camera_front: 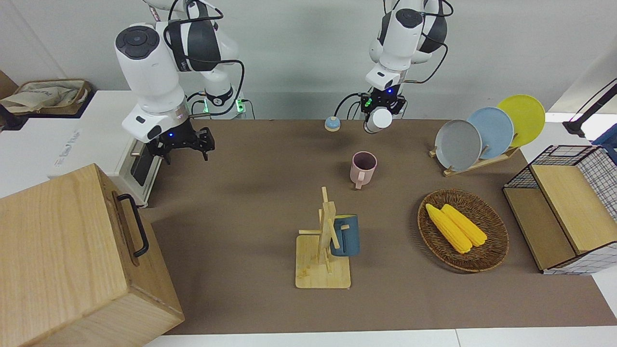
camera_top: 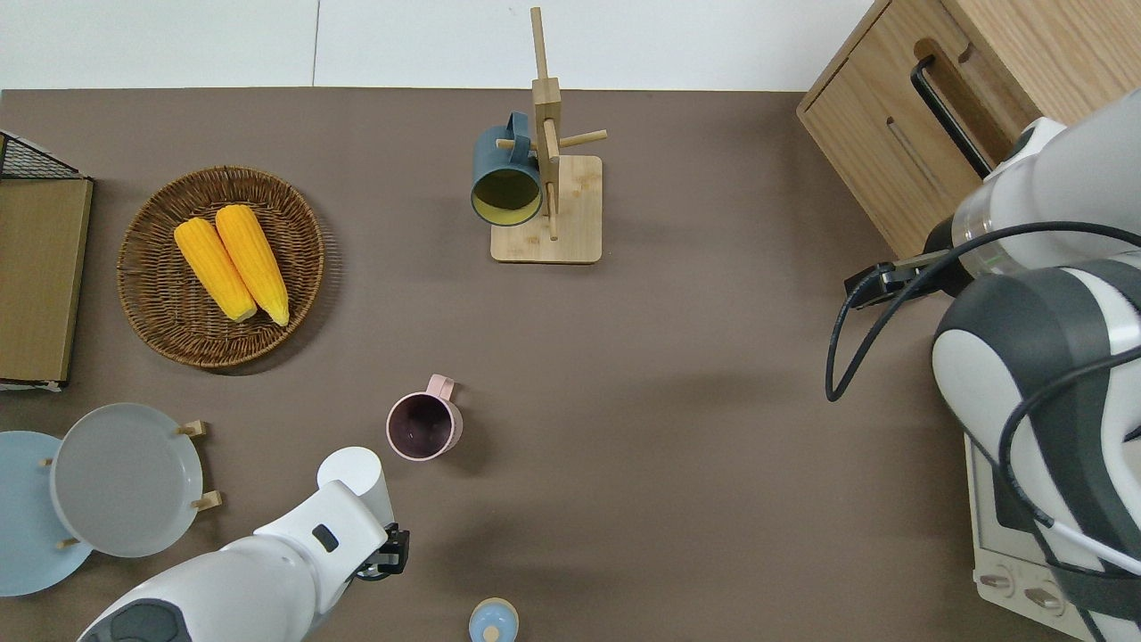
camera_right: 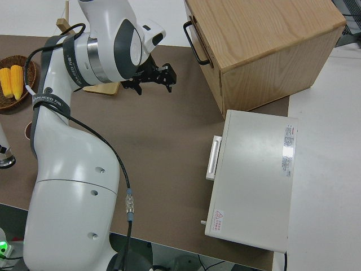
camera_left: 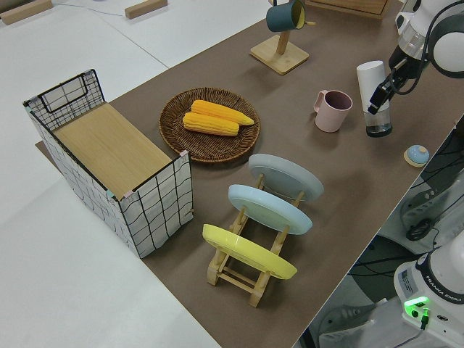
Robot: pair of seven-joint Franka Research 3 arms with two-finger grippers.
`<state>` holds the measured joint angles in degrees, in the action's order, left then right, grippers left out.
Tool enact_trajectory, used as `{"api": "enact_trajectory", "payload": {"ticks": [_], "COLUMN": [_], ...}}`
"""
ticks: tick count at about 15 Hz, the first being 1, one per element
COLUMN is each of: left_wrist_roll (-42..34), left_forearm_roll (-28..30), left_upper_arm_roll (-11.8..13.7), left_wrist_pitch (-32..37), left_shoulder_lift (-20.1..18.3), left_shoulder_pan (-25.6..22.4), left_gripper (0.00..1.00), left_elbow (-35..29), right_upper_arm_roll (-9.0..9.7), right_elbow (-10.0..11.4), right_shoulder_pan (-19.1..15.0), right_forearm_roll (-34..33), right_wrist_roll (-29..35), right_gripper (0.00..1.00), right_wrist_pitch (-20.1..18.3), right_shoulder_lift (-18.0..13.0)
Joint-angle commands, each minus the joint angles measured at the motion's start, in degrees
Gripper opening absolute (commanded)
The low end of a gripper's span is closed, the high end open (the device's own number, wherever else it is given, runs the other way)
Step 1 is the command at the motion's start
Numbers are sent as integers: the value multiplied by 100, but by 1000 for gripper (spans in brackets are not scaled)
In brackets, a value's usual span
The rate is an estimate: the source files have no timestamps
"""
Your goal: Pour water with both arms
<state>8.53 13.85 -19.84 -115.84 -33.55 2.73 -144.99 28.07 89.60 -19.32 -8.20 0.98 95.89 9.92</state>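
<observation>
The desk (camera_front: 250,231) has a brown mat on which stand a pink mug (camera_front: 363,168), a mug rack (camera_front: 323,260), a basket (camera_front: 462,230) of corn, a plate rack (camera_front: 475,164), a wire crate (camera_front: 564,207), a wooden box (camera_front: 72,260), a small blue bell (camera_front: 332,124) and a white appliance (camera_right: 254,180)

Brown counter (camera_front: 250,299); pink mug (camera_front: 363,168); dark blue mug (camera_front: 345,235); white bottle (camera_front: 379,119); yellow corn (camera_front: 455,227); brown woven basket (camera_front: 491,250).
</observation>
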Motion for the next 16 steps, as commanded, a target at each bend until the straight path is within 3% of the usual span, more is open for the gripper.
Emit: {"api": "enact_trajectory", "payload": {"ticks": [1, 4, 13, 15, 16], "left_wrist_roll": [43, 61, 131, 140, 157], "left_forearm_roll": [65, 65, -23, -75, -119], "left_upper_arm_roll": [15, 16, 24, 33, 33], "left_wrist_pitch": [324, 369, 544, 737, 825], "left_shoulder_lift": [189, 725, 1288, 1429, 1491], "left_shoulder_pan": [17, -9, -36, -44, -53], "left_gripper": [0, 0, 0, 0, 0], "left_elbow": [269, 568, 893, 1078, 1165], "right_upper_arm_roll": [67, 58, 58, 15, -108], "right_elbow": [217, 155, 40, 41, 40], "right_shoulder_pan": [-142, -142, -55, -46, -46], "right_forearm_roll": [-15, 38, 47, 47, 47], "right_wrist_roll": [-151, -142, -89, -115, -142], "right_gripper": [992, 992, 992, 990, 992], "right_wrist_pitch": [79, 70, 122, 96, 70], "right_shoulder_lift": [-245, -263, -263, -272, -272]}}
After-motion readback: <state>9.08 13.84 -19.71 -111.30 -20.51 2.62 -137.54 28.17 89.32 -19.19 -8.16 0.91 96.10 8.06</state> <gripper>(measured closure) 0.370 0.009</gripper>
